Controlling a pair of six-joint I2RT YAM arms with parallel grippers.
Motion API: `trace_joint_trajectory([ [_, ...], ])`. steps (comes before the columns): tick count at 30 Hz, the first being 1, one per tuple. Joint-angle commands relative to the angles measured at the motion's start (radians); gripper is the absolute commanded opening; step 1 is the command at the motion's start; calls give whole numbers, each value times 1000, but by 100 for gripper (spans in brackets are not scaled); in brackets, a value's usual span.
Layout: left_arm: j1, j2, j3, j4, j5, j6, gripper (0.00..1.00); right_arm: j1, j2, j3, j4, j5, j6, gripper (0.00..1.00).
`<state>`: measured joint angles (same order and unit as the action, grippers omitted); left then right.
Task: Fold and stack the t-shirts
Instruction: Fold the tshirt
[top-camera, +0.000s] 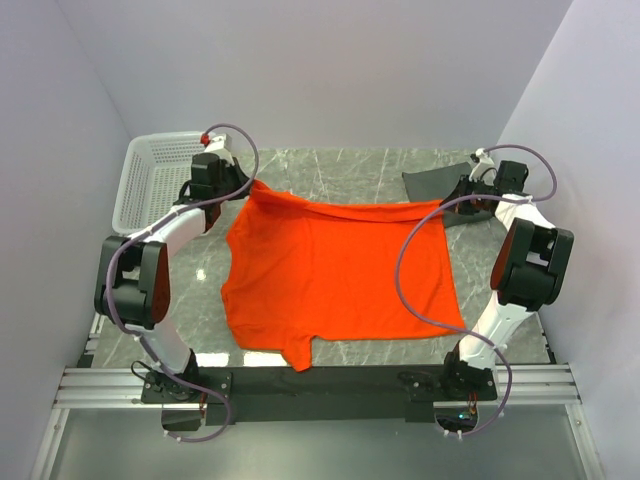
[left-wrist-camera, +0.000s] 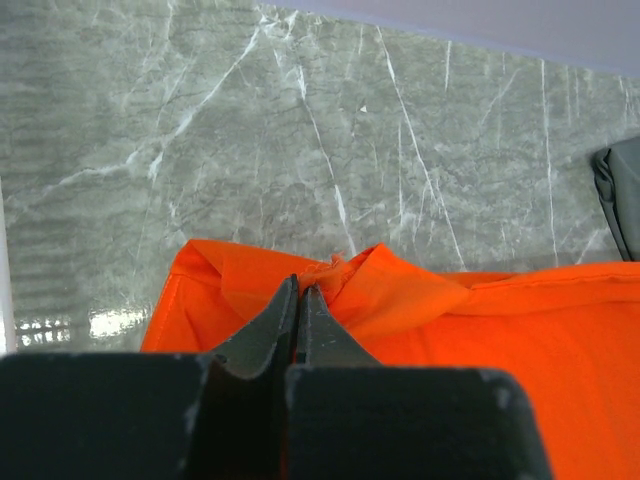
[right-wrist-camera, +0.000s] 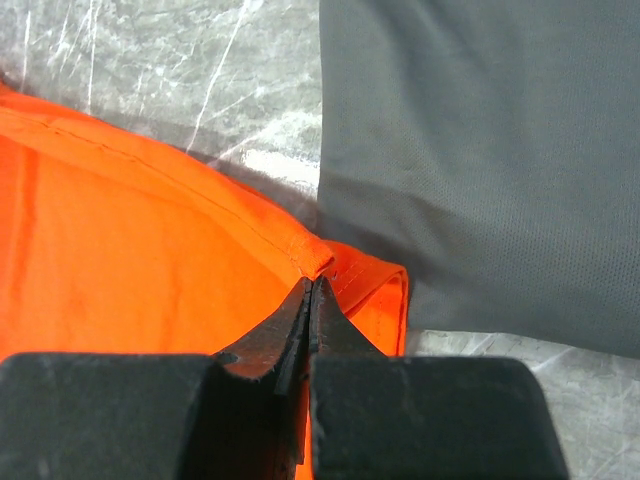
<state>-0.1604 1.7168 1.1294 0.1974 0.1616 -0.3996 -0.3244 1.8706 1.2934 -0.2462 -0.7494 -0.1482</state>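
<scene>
The orange t-shirt (top-camera: 340, 275) is spread over the middle of the marble table, its far edge pulled taut between both grippers. My left gripper (top-camera: 250, 186) is shut on its far left corner, seen bunched at the fingertips in the left wrist view (left-wrist-camera: 345, 275). My right gripper (top-camera: 450, 208) is shut on its far right hemmed corner (right-wrist-camera: 320, 262). The dark grey t-shirt (top-camera: 432, 184) lies at the far right, partly behind my right gripper; it fills the right of the right wrist view (right-wrist-camera: 480, 160) and shows at the left wrist view's edge (left-wrist-camera: 622, 195).
A white lattice basket (top-camera: 150, 185) stands at the far left of the table, beside my left arm. White walls close in the left, far and right sides. A black rail (top-camera: 320, 385) runs along the near edge.
</scene>
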Motion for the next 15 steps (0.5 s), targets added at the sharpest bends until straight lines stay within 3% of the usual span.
trace_joint_trajectory([
  [1, 4, -66, -19, 28, 21, 30, 0, -7, 12, 47, 5, -19, 10, 0],
  [15, 2, -141, -77, 8, 6, 35, 0, -7, 18, 69, 24, -28, 48, 0],
])
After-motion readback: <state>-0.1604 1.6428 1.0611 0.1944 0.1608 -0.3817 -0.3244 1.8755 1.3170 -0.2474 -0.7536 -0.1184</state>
